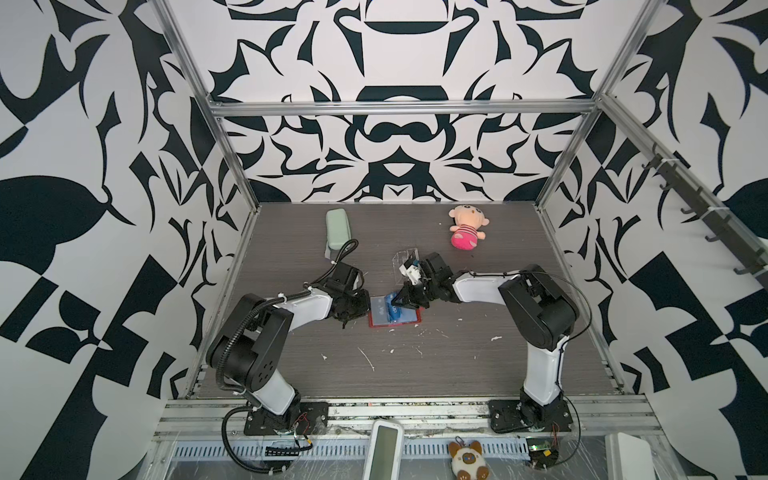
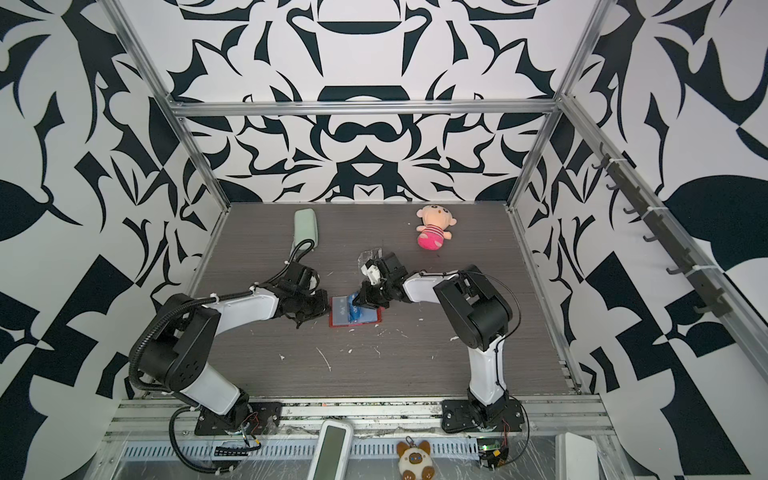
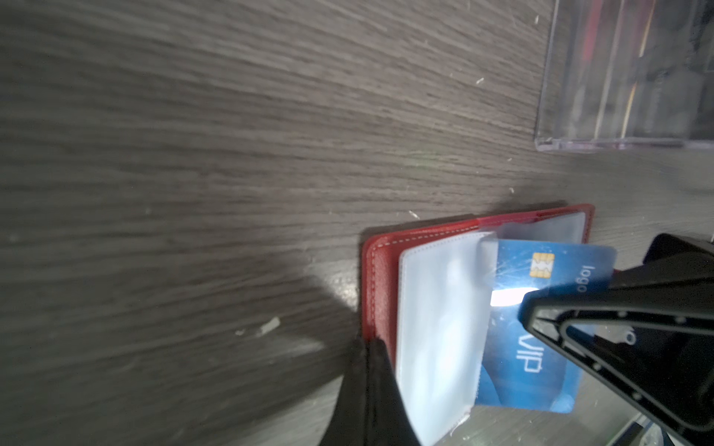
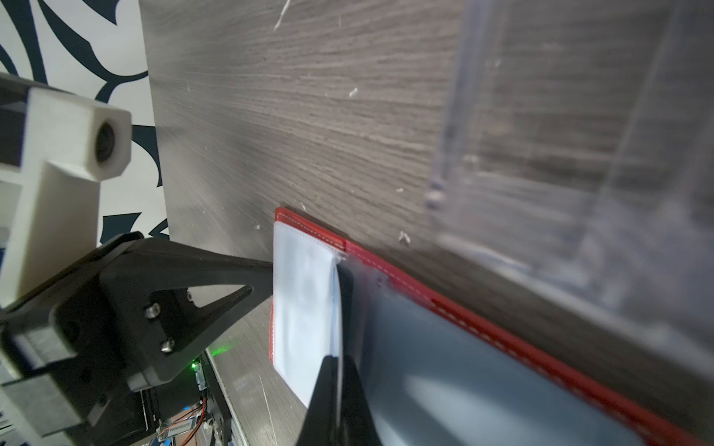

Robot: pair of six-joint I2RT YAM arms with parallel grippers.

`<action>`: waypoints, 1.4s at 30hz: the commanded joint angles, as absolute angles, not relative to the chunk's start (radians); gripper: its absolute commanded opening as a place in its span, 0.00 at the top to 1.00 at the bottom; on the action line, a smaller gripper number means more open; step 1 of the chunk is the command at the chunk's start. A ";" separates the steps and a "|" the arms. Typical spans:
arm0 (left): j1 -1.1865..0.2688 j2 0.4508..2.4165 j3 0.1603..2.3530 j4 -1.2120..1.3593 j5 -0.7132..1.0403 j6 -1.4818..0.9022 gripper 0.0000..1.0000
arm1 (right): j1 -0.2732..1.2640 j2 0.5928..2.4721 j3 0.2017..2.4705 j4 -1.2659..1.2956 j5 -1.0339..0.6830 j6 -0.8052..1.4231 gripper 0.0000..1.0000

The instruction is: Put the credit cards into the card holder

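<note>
The red card holder (image 1: pixel 380 311) lies open in the middle of the tabletop (image 1: pixel 457 374), just near of the clear acrylic box (image 1: pixel 405 255). Blurred red and dark edges inside the box look like more cards. The right end effector (image 4: pixel 339 359) is clamped on the right-hand end of a blue credit card (image 3: pixel 541 347) marked VIP. The card's left end sits under a lifted clear sleeve page (image 3: pixel 440 328). I cannot tell whether it is inside a pocket or merely beneath the page. The left end effector (image 3: pixel 369 347) is closed, with its tips against the holder's left edge, and it is unclear whether they pinch the red cover or only press on it. The step in hand appears to be seating this card. To do it well, the card should probably stay nearly flat and square to the pocket mouth and slide left in a straight line. The left tips brace the holder so that it cannot skate away. If the flimsy page buckles, backing off slightly beats pushing harder. Release should wait until only a short end of the card is left outside.
</note>
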State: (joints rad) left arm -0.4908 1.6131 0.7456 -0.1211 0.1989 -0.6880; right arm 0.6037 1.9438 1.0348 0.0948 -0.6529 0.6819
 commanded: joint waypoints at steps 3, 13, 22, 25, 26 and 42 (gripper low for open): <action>-0.489 1.644 0.704 -0.166 0.173 -0.696 1.00 | 0.609 1.954 1.006 0.096 -0.608 0.690 1.00; -0.490 1.643 0.703 -0.167 0.172 -0.695 1.00 | 0.637 1.933 1.056 -0.021 -0.514 0.631 0.79; -0.489 1.644 0.703 -0.172 0.170 -0.693 1.00 | 0.673 1.906 1.112 -0.158 -0.378 0.584 0.66; -0.489 1.642 0.703 -0.167 0.170 -0.693 1.00 | 0.687 1.898 1.136 -0.210 -0.323 0.568 0.59; -0.489 1.642 0.703 -0.166 0.171 -0.693 1.00 | 0.693 1.895 1.143 -0.226 -0.305 0.564 0.57; -0.489 1.662 0.699 -0.160 0.179 -0.693 1.00 | 0.753 1.864 1.220 -0.381 -0.111 0.522 0.36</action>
State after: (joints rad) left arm -0.4908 1.6176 0.7406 -0.0963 0.2050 -0.6884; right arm 0.7502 1.8965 1.1965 -0.2825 -0.2031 0.5419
